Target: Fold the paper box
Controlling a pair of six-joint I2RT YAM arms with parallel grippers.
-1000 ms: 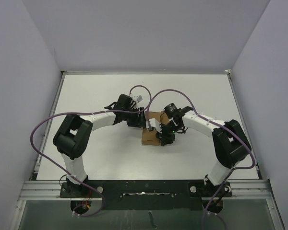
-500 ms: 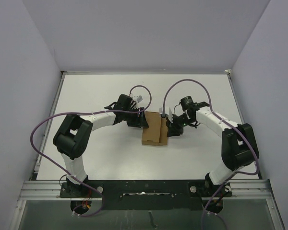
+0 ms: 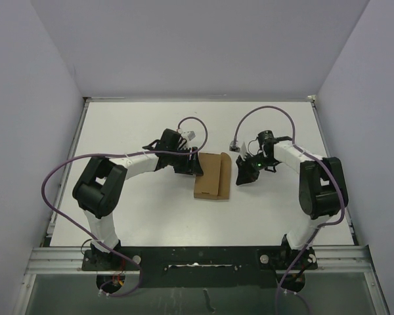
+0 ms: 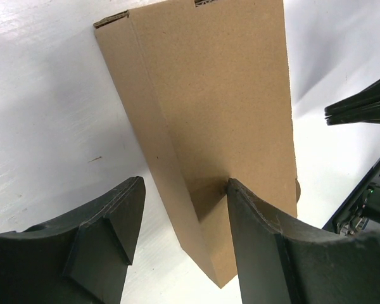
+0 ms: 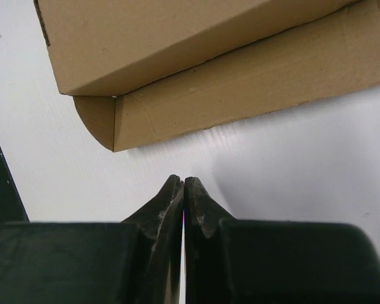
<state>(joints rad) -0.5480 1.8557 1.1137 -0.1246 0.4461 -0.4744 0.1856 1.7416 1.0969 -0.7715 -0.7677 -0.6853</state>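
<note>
My pincer (image 5: 182, 183) is closed, the two dark fingertips pressed flat against each other with nothing between them, low over the white counter (image 5: 291, 164). Ahead of the tips, and clear of them, lies the paper box (image 5: 196, 44), plain brown cardboard. Its raised body fills the far part of my view. On the side nearer me a long flap (image 5: 253, 82) lies flat on the counter, ending in a rounded tab (image 5: 95, 120). A soft shadow falls on the counter beside the flap. A dark strip (image 5: 3, 183) crosses one side of the view; I cannot tell what it is.
</note>
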